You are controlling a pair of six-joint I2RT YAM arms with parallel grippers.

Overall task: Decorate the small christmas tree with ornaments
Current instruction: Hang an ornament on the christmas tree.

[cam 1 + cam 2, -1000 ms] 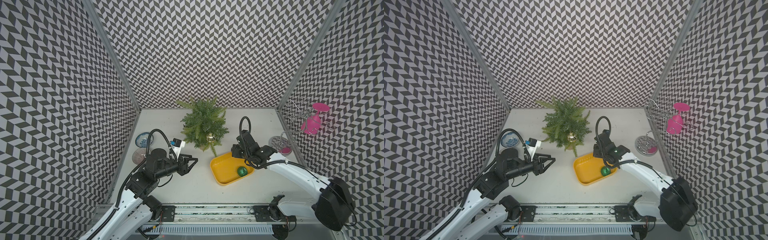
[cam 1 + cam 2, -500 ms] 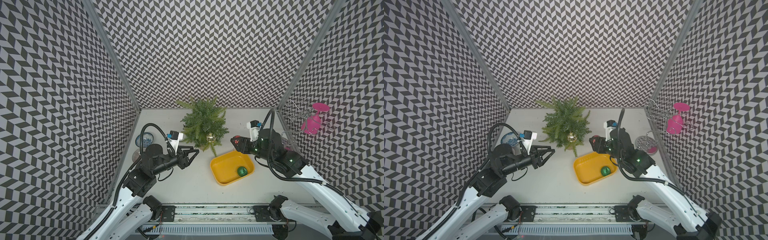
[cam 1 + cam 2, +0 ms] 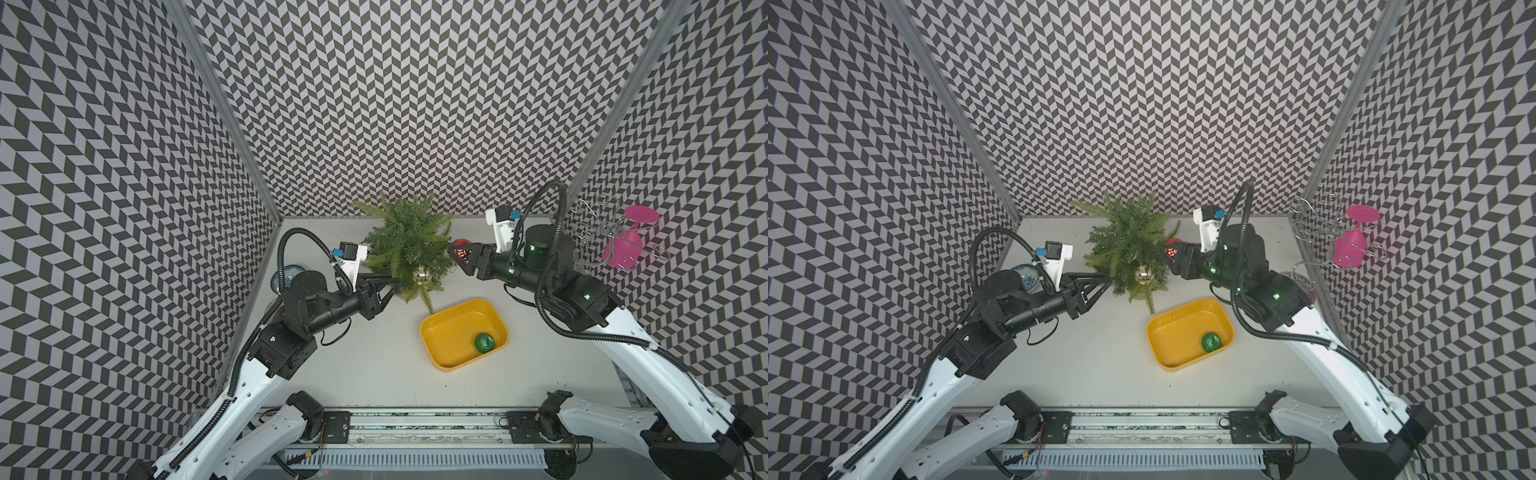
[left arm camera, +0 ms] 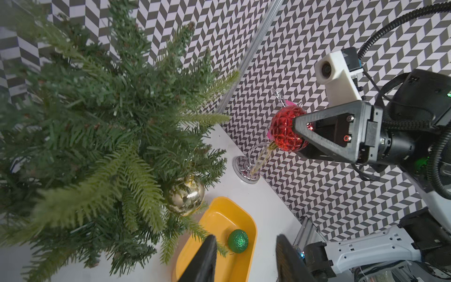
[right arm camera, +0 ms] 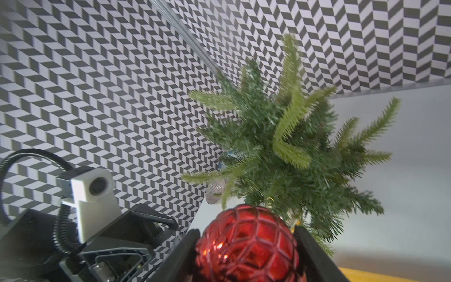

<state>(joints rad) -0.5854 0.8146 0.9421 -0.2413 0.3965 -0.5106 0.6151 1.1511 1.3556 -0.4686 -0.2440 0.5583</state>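
The small christmas tree [image 3: 409, 245] [image 3: 1129, 249] stands at the back middle of the table. A gold ornament [image 3: 421, 275] [image 4: 185, 195] hangs from its front lower branches. My right gripper [image 3: 455, 251] [image 5: 246, 232] is shut on a red faceted ornament [image 3: 459, 244] [image 4: 285, 130] [image 5: 249, 244], held up against the tree's right side. A green glittery ornament [image 3: 484, 343] [image 4: 238, 241] lies in the yellow tray [image 3: 449, 332]. My left gripper [image 3: 395, 282] [image 4: 246, 236] is open and holds nothing, its tips at the tree's lower left branches.
A pink goblet [image 3: 627, 245] hangs on a wire rack [image 3: 598, 232] by the right wall. A blue-and-white bowl [image 3: 284, 274] sits behind my left arm at the left wall. Patterned walls close in three sides.
My right gripper has risen from the tray with the red ornament and swung to the tree's right side. My left gripper has moved forward to the tree's lower branches, its jaws narrowing.
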